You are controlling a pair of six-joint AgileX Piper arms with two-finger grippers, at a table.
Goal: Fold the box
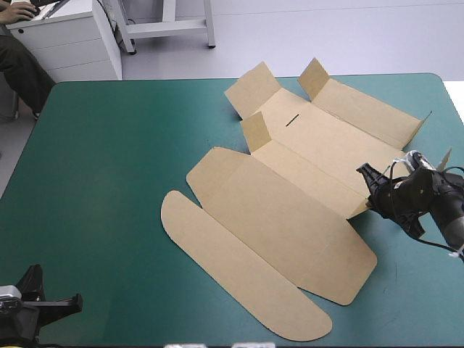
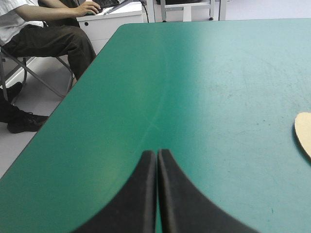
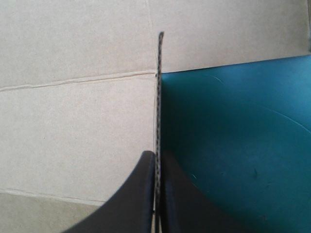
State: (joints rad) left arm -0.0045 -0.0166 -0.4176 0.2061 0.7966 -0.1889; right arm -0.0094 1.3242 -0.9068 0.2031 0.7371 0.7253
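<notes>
The brown box (image 1: 290,196) lies as a cut sheet across the middle and right of the teal-green table, its long lid flaps spread flat toward the front and several small flaps raised at the far side. My right gripper (image 1: 368,190) is at the sheet's right edge, shut on a small upright flap (image 3: 158,97) that stands on edge between its fingers (image 3: 141,194). My left gripper (image 2: 156,160) is shut on nothing, high over the table's front left corner, far from the box. Only a rounded tip of the box (image 2: 303,133) shows beside it.
Bare teal-green cover (image 1: 109,159) fills the left half of the table. The table's left edge (image 2: 73,92) runs ahead of my left gripper. A strip of cover (image 3: 238,136) lies right of the held flap.
</notes>
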